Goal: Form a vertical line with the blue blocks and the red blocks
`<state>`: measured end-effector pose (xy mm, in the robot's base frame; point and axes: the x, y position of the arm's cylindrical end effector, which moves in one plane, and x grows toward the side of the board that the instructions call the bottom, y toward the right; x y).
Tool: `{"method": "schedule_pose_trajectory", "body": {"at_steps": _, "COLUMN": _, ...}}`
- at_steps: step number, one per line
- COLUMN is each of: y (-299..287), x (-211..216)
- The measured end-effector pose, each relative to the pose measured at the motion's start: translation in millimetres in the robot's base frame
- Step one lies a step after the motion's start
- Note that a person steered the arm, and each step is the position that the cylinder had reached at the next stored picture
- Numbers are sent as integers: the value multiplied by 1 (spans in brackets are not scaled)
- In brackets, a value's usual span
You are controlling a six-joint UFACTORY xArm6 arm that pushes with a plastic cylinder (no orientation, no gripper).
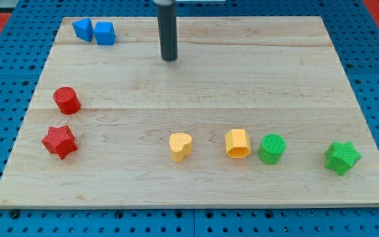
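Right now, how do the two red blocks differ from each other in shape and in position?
The red cylinder is round with a flat top; the red star has points. The cylinder lies nearer the view's top, the star nearer the bottom and slightly further left. They stand apart, not touching. Both are red, similar in size, and sit near the board's left edge, far from my tip.

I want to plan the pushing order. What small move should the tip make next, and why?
Probably slide my tip toward the view's left, to the right side of the blue blocks. They sit side by side at the top left, while the red cylinder and red star already stack vertically below.
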<state>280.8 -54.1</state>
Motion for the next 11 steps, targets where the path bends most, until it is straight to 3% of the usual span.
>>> {"method": "schedule_pose_trajectory", "body": {"at_steps": 1, "y": -54, "x": -52}}
{"method": "schedule_pose_trajectory", "body": {"at_steps": 2, "y": -118, "x": -61}}
{"method": "schedule_pose_trajectory", "body": {"at_steps": 3, "y": -150, "x": -40}}
{"method": "schedule_pose_trajectory", "body": {"at_steps": 5, "y": -169, "x": 36}}
{"method": "schedule_pose_trajectory", "body": {"at_steps": 6, "y": -157, "x": 8}}
{"method": "schedule_pose_trajectory", "body": {"at_steps": 7, "y": -223, "x": -23}}
{"method": "schedule_pose_trajectory", "body": {"at_steps": 8, "y": -243, "x": -63}}
{"method": "schedule_pose_trajectory", "body": {"at_steps": 11, "y": -210, "x": -37}}
